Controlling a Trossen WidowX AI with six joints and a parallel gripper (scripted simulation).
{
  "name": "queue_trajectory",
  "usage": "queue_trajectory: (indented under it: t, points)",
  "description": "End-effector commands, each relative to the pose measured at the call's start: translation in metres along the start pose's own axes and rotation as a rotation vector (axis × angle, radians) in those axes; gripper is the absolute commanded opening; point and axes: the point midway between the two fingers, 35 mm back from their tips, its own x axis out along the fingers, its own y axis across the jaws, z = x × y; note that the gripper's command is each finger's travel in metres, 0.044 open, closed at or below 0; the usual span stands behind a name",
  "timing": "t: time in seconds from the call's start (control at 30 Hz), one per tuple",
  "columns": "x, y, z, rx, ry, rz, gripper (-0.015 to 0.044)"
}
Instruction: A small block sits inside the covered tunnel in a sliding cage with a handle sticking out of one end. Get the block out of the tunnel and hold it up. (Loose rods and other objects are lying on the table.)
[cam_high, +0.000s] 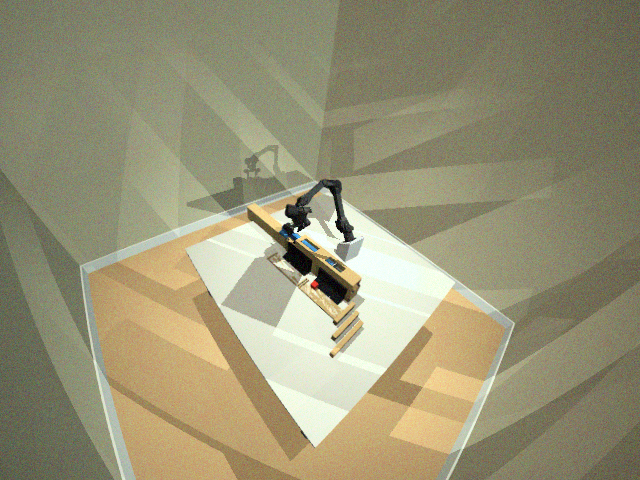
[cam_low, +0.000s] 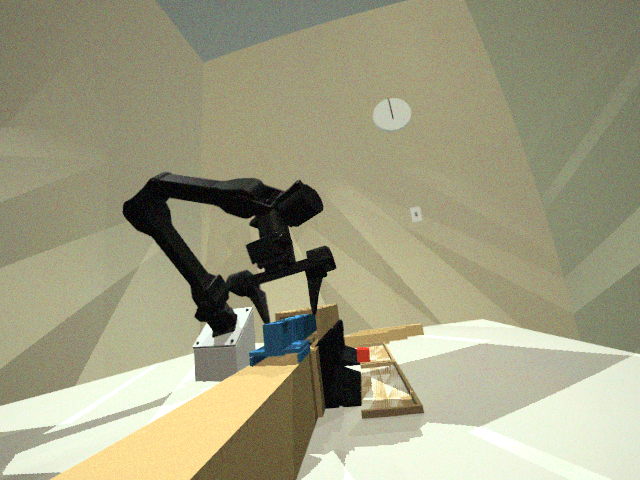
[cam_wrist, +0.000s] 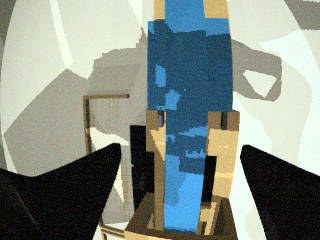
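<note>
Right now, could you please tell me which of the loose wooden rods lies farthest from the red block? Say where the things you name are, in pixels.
The outermost rod (cam_high: 346, 339), nearest the white table's front corner.

1. The arm (cam_high: 338, 204) (cam_low: 206, 191) is showing matte black, with chunky, angular joints.
2. Its fingers (cam_low: 314, 291) are tapering to narrow black tips.
3. The pale grey base (cam_high: 341, 253) (cam_low: 206, 367) is displaying small dark screws (cam_low: 247, 310) near its top corners.

And here on the tabletop (cam_high: 310, 392) (cam_low: 516, 403) (cam_wrist: 30, 65), the tunnel (cam_high: 321, 254) (cam_low: 328, 316) (cam_wrist: 225, 145) runs between arm base (cam_high: 349, 249) (cam_low: 216, 364) and framed trays (cam_high: 316, 301) (cam_low: 392, 411) (cam_wrist: 87, 120)! Block (cam_high: 314, 284) (cam_low: 363, 354) on the tray side, beam (cam_high: 264, 221) (cam_low: 180, 423) at one end, rods (cam_high: 345, 325) lying beyond the other!
</note>
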Motion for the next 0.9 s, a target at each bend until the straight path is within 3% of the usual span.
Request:
queue_trajectory:
  t: [0.0,0.87]
  points:
    - [-0.016,0.002,0.006,-0.016,0.029,0.021,0.0440]
    - [0.024,-0.002,0.002,-0.015,0.027,0.021,0.0440]
